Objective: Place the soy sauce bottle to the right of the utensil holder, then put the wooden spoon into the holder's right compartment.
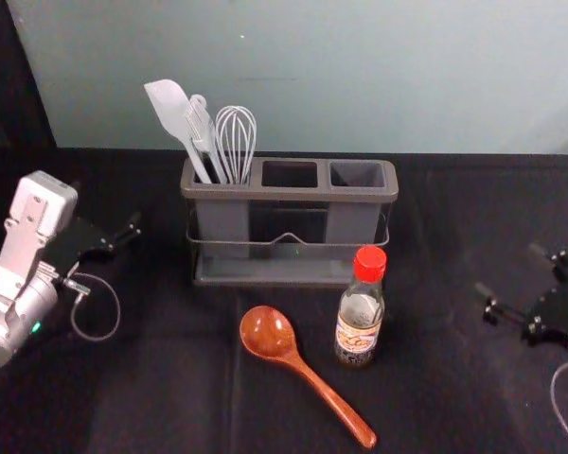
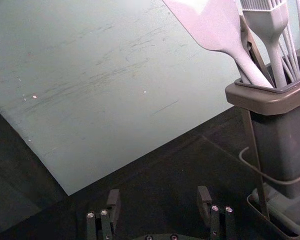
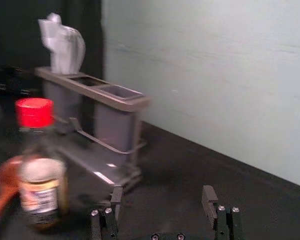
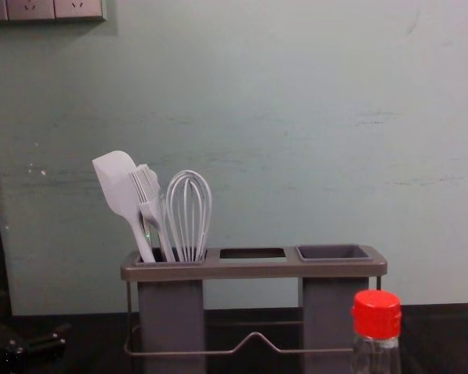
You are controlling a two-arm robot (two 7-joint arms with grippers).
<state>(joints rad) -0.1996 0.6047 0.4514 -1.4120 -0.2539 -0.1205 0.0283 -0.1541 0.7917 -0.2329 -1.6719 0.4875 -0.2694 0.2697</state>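
The soy sauce bottle (image 1: 360, 317), red-capped, stands upright in front of the right part of the grey utensil holder (image 1: 289, 189). The wooden spoon (image 1: 303, 369) lies on the table left of the bottle, bowl toward the holder. My right gripper (image 1: 511, 284) is at the right side, away from the bottle, its fingers apart and empty; so it looks in the right wrist view too, right gripper (image 3: 162, 202). My left gripper (image 1: 123, 241) stays left of the holder; in the left wrist view the left gripper (image 2: 157, 202) is open and empty. The holder's right compartment (image 4: 334, 252) is empty.
A white spatula (image 4: 118, 187), a brush (image 4: 150, 199) and a whisk (image 4: 189, 210) stand in the holder's left compartment. Behind the black table (image 1: 151, 378) rises a pale wall (image 1: 360, 76). Sockets (image 4: 31, 8) are on the wall at upper left.
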